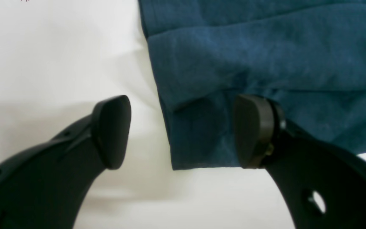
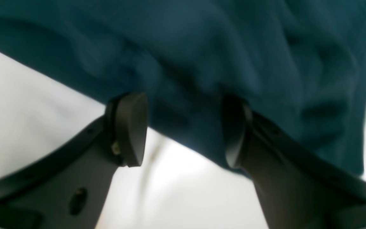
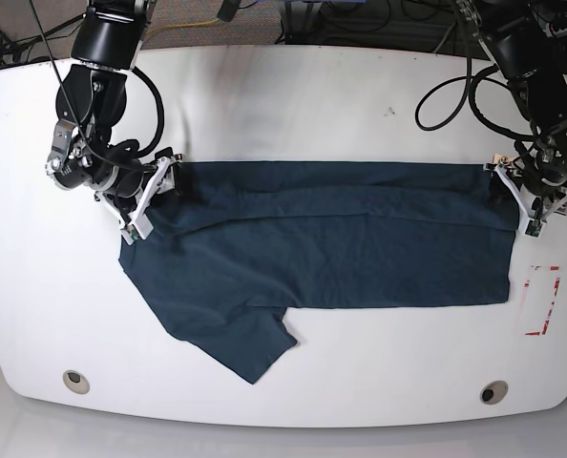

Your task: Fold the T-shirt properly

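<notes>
On the white table, nearest the base camera, one short sleeve of the T-shirt is seen spread out toward six o'clock, not yet folded in. Farther back, the shirt's body is laid as a long band from nine to three o'clock, with its far long edge already turned over onto itself, which is judged to be a first lengthwise fold. At three o'clock the left gripper is held with its jaws spread wide, straddling the corner of the folded hem; no cloth is pinched, so a grasp there seems prepared. At nine o'clock the right gripper is held partly spread at the opposite end, with cloth draped between the pads; whether it is gripped cannot be told, since that view is blurred.
</notes>
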Tool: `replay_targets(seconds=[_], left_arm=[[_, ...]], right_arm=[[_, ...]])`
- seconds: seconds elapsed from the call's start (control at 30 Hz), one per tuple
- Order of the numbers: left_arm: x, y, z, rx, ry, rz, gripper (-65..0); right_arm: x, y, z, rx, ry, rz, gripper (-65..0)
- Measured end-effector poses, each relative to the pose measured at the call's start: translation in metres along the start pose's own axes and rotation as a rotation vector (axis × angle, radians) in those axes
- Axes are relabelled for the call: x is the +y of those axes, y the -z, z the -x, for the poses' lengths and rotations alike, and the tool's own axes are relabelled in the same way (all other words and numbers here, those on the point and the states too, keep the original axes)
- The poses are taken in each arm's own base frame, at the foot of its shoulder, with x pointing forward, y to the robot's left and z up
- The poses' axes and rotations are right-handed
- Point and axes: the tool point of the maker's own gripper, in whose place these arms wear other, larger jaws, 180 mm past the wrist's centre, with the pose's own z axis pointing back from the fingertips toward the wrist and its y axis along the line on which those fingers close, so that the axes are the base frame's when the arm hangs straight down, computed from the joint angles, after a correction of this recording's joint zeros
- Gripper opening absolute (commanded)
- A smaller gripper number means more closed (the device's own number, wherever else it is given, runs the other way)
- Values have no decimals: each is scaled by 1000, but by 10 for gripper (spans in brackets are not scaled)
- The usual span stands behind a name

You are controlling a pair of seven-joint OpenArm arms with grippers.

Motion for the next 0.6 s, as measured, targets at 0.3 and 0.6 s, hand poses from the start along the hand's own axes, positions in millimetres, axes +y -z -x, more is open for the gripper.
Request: replay_targets(seconds=[0.3, 0.6], left_arm=[[0, -1, 3, 6, 1, -1, -199], [1, -1, 3, 5, 0, -3, -199]], right_arm=[[-6, 34, -76, -126, 21, -76, -308], [-43, 32, -96, -113, 14, -40, -308]])
